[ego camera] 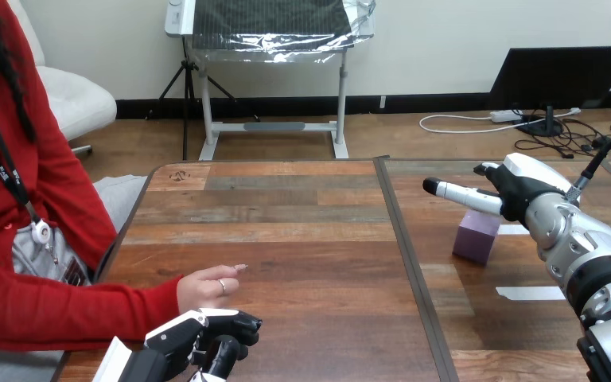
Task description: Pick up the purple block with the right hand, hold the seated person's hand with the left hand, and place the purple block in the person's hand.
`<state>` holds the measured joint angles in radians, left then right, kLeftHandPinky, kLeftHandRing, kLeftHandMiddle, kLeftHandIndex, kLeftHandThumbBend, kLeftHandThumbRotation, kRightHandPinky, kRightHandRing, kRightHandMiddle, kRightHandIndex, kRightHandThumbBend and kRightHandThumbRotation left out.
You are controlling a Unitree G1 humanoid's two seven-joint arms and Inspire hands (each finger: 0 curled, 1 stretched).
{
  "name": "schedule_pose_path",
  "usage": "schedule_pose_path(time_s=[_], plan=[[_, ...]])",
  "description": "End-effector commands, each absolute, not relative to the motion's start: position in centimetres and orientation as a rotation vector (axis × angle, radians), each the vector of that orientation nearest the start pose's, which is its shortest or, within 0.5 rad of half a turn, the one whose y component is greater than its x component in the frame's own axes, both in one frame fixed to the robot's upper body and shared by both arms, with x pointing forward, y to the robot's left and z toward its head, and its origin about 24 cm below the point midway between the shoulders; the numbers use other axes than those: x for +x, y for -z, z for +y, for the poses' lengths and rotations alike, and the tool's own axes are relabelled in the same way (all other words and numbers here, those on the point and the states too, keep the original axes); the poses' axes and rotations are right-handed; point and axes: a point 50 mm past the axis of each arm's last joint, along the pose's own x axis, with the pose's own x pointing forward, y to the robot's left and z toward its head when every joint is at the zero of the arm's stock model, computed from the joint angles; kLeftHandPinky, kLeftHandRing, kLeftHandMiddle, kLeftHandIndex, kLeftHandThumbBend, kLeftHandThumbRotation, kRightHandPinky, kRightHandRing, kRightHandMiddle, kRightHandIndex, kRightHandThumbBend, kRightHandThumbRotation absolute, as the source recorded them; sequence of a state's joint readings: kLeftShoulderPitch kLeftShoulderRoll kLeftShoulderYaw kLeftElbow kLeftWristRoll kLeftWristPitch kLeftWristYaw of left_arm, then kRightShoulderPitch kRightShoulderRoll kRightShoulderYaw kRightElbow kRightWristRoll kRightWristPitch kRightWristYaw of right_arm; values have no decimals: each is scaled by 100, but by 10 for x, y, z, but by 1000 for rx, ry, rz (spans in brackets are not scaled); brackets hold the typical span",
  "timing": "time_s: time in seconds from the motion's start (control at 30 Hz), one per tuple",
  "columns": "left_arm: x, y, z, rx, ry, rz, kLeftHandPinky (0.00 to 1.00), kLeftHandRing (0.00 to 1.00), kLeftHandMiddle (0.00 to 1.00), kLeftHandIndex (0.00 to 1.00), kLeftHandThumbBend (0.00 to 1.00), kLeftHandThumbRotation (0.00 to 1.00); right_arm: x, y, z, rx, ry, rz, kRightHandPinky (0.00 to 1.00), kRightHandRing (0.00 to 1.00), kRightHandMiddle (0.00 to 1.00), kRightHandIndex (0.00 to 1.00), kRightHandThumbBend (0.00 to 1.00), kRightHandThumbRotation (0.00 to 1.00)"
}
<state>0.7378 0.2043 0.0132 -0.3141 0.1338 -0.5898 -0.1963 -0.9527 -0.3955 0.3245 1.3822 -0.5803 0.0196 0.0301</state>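
While the small purple cube block sits untouched on the wooden table's right part, the right hand hovers over it w/ fingers straight, empty; a skewed grab could knock it away. The left hand, curled & empty, is at the near edge beside the person's hand.

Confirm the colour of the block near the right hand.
The block is purple, seen in the head view.
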Motion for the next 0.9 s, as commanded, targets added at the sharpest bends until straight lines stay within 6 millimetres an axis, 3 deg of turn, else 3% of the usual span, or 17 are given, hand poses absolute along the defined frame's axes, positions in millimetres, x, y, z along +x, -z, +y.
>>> schedule_pose_path(time_s=[0.0,0.2,0.53,0.87], plan=[[105,-54,181,385,226,-194,56,63,66,64,39,86,386,-70,-232,-1224,-106,457,96,96,97,96,85,100],[104,-55,181,393,225,-195,56,64,66,64,39,86,383,-65,-231,-1239,-129,477,95,96,96,95,87,100],[103,-56,182,390,223,-191,56,64,66,64,39,86,379,-55,-228,-1246,-182,525,81,86,88,91,88,100],[102,-57,183,393,226,-192,57,64,66,64,38,85,375,-45,-223,-1235,-227,559,77,84,86,88,85,100]])
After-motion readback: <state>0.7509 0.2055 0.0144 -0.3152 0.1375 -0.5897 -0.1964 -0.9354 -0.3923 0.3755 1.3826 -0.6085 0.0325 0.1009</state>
